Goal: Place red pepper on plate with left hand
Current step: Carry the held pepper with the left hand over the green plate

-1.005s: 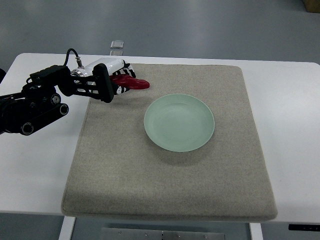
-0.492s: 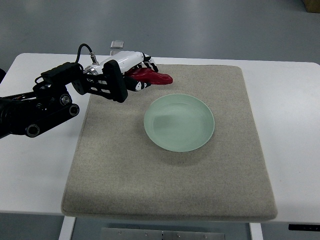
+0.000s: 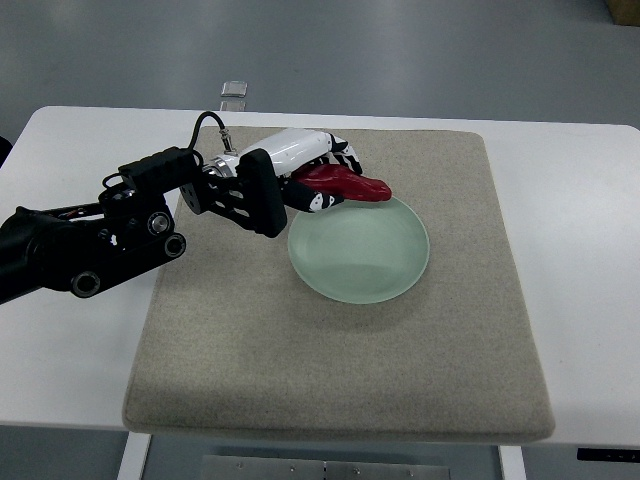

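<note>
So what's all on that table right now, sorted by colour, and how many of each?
Red: 1, the red pepper, held by the left hand
Pale green: 1, the plate
Grey-beige: 1, the mat
Total: 3

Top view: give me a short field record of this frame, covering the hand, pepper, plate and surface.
left hand: holding the pepper, at the plate's far-left rim
pepper: red, tip sticking out over the plate's rim
plate: pale green, nothing in it
mat: grey, under the plate
table: white
right hand: not in view
</note>
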Tool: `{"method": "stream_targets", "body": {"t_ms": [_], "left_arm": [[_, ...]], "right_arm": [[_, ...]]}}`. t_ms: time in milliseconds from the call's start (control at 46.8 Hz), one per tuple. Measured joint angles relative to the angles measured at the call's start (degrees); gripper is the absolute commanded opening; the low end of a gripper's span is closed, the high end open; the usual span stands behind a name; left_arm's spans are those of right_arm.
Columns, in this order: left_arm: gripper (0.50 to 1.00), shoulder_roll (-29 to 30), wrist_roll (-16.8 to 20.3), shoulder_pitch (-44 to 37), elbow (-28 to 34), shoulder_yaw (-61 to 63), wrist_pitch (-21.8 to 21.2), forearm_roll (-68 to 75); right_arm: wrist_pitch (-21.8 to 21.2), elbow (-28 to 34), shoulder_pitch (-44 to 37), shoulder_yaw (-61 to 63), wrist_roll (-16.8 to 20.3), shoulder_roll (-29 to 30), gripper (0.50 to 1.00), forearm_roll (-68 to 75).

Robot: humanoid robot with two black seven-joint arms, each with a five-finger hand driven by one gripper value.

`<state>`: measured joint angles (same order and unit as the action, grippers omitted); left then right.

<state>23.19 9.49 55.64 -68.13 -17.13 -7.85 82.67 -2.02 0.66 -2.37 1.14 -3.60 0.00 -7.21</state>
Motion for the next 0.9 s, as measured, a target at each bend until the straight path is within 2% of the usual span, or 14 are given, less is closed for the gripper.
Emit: {"method": "stream_targets", "body": {"t_ms": [663,748,812,898], "left_arm": [[0.500,-2.13,0.01,-1.01,-1.15,4.03,0.57,0.39],[0.570,-2.12,0.01,-1.36,-1.04,4.03,0.55,0.31],[0.679,-2.11,0.01,-1.39,-1.04,4.03,0.55,0.29],[0.745,-2.13,0.01,-1.40,-1.04,4.03,0.37,0.29]], "right_arm": [[0.00,0.03,0.00,0.00,0.00,0.00,0.928,0.00],[0.00,0.03,-0.01,0.00,0.00,0.00,0.928,0.00],[0.00,0.01,0.00,0.00,0.00,0.00,0.928,0.00],[0.00,0.01,0.00,0.00,0.00,0.00,0.928,0.00]]}}
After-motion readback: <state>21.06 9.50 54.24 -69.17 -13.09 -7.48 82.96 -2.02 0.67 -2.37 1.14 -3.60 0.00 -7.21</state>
